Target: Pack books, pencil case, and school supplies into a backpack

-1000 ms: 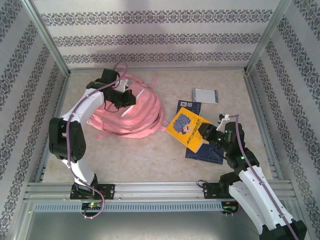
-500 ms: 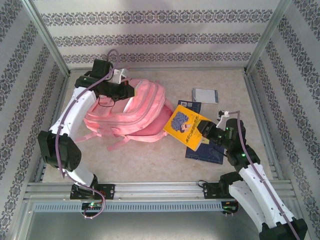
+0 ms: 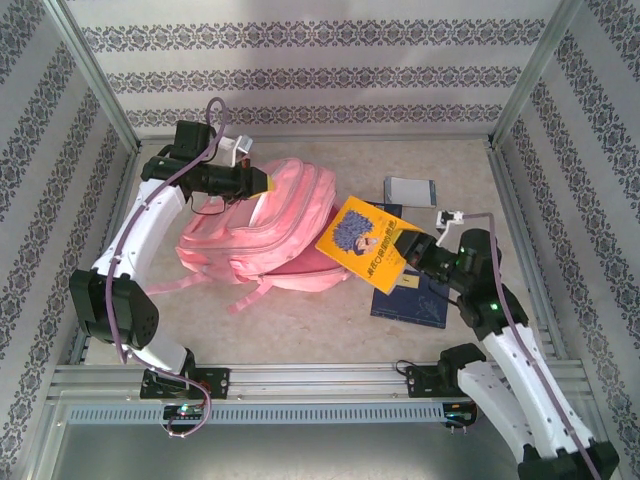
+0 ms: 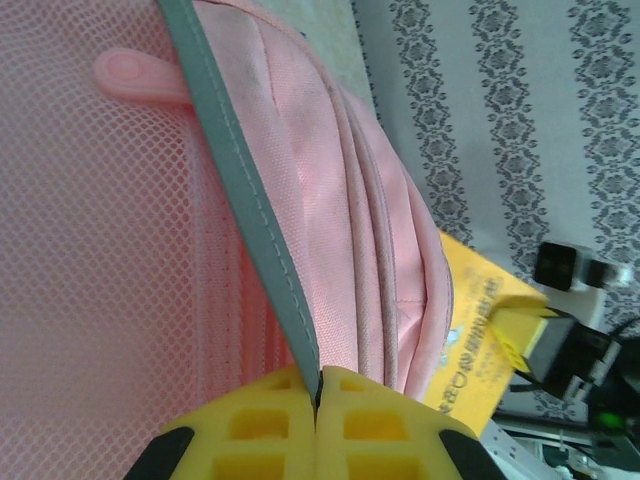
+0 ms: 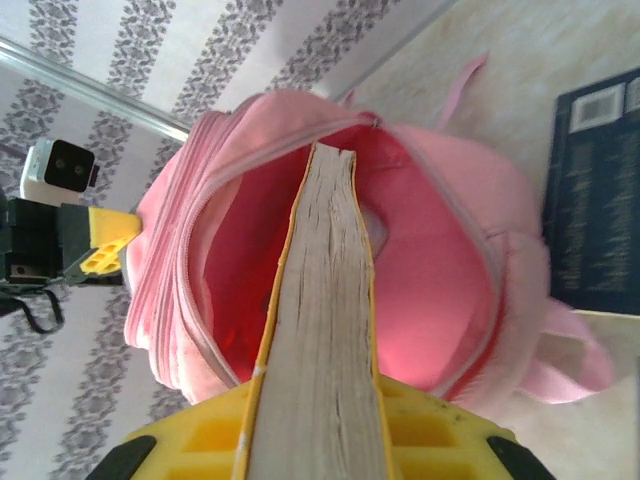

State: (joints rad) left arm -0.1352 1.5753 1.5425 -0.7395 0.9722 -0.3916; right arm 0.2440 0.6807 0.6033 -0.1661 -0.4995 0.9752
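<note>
Top external: pink backpack (image 3: pixel 290 225) lies left of centre, its mouth facing right and held up by the left gripper (image 3: pixel 262 183), whose jaws are pinched tight on the grey-trimmed rim. Yellow book (image 3: pixel 365 243) is clamped in the right gripper (image 3: pixel 405 250), raised and tilted, its far edge at the opening and seemingly not yet inside. Navy book (image 3: pixel 415 297) lies flat beneath the right gripper.

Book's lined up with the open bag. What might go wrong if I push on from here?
The yellow book is held by one end in the right tool, so it may pivot or slip if its front edge catches the backpack rim. The left tool pinches just a thin grey band of the bag; if that slips, the opening could sag shut.
</note>
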